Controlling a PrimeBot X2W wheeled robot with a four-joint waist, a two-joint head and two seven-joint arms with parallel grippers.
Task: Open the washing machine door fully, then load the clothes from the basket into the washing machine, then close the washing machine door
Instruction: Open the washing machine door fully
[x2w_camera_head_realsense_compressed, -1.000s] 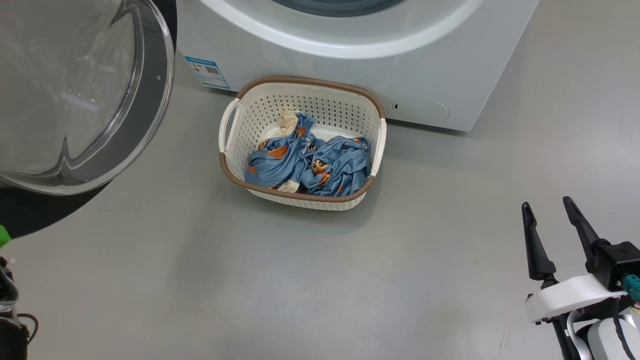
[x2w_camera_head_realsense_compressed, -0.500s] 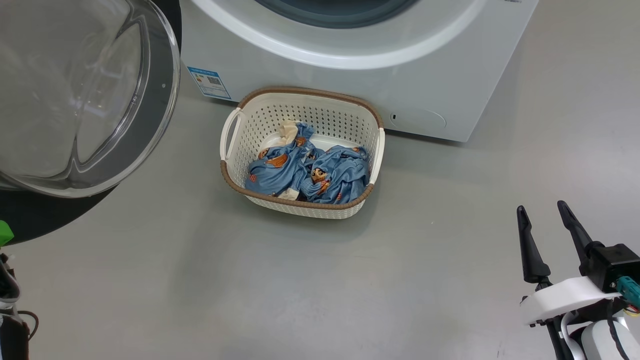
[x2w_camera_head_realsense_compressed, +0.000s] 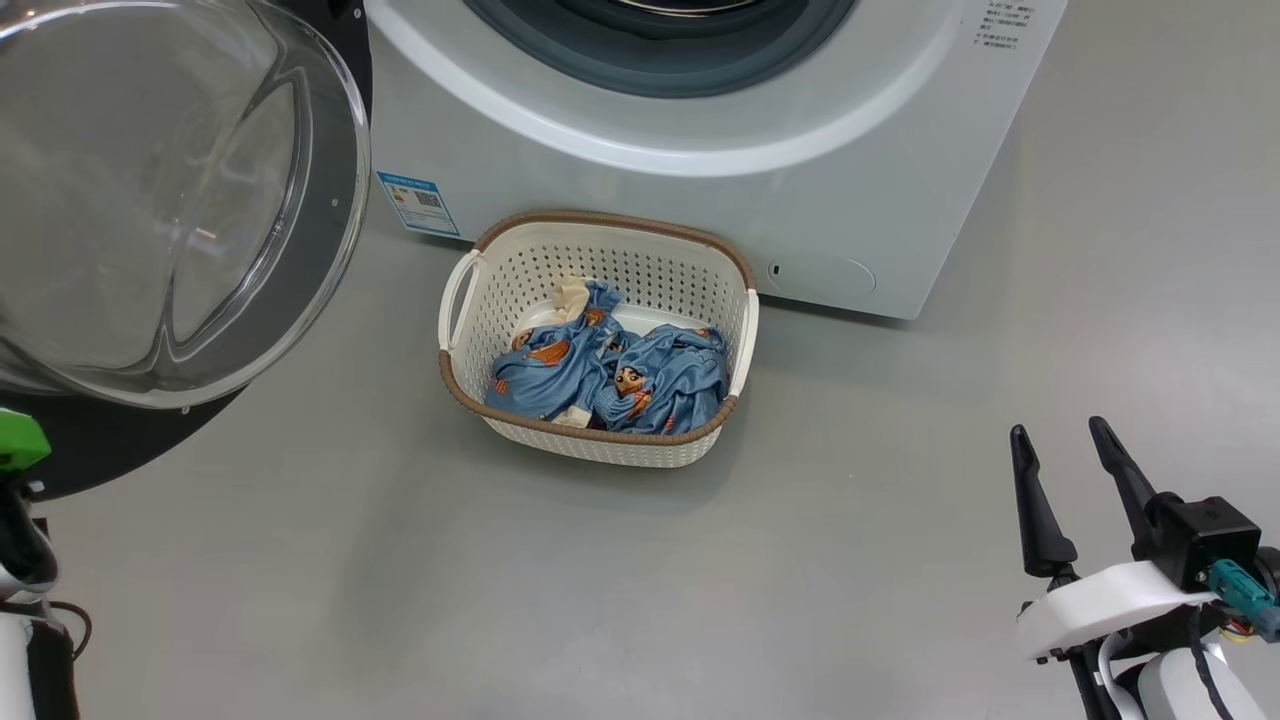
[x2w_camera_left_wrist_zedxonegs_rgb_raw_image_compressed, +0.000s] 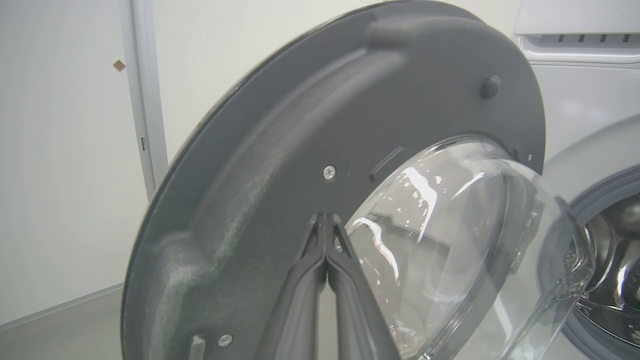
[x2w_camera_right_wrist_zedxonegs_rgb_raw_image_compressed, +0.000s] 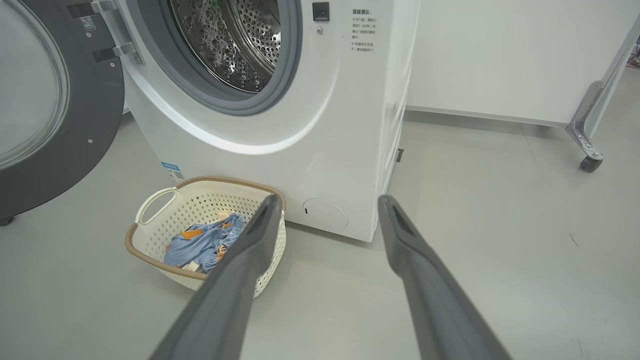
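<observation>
The washing machine (x2w_camera_head_realsense_compressed: 700, 210) stands at the top with its drum (x2w_camera_right_wrist_zedxonegs_rgb_raw_image_compressed: 235, 40) exposed. Its door (x2w_camera_head_realsense_compressed: 150, 200) hangs swung out to the left, glass bowl toward me. The basket (x2w_camera_head_realsense_compressed: 610, 217) sits on the floor against the machine's front, and the light-blue clothes (x2w_camera_head_realsense_compressed: 610, 375) lie bunched inside it. My right gripper (x2w_camera_head_realsense_compressed: 1058, 428) hovers open and empty at the lower right, well away from the basket (x2w_camera_right_wrist_zedxonegs_rgb_raw_image_compressed: 150, 257). In the left wrist view my left gripper (x2w_camera_left_wrist_zedxonegs_rgb_raw_image_compressed: 325, 217) is shut with nothing in it, tips at the door's grey inner face (x2w_camera_left_wrist_zedxonegs_rgb_raw_image_compressed: 280, 165) beside the glass; contact is unclear.
A blue label sticker (x2w_camera_head_realsense_compressed: 418, 203) marks the machine's lower left corner. A metal frame leg on a caster (x2w_camera_right_wrist_zedxonegs_rgb_raw_image_compressed: 590, 160) stands at the far right by a white wall. Grey floor (x2w_camera_head_realsense_compressed: 640, 580) stretches between me and the basket.
The head camera has shifted, so the machine, basket and door sit lower in the picture and more of the drum opening appears. Basket, clothes and door keep their places relative to one another.
</observation>
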